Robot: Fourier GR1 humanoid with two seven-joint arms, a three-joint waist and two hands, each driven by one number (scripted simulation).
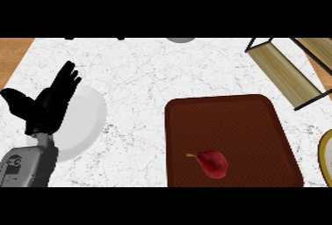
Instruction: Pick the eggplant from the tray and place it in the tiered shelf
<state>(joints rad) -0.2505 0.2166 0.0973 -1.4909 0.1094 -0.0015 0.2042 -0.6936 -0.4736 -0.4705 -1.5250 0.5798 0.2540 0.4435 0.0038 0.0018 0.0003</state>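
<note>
Left robot hand [47, 103] rises at the view's left edge, black fingers straight and spread, resting, holding nothing, over a round white plate [88, 118] on the white marbled tabletop [162, 70]. Right of it lies the dark brown rectangular tray [227, 127], and the reddish-purple eggplant [213, 164] sits inside near its lower edge. At upper right stands the tiered shelf of pale wood and black wire [285, 72], well apart from the eggplant.
</note>
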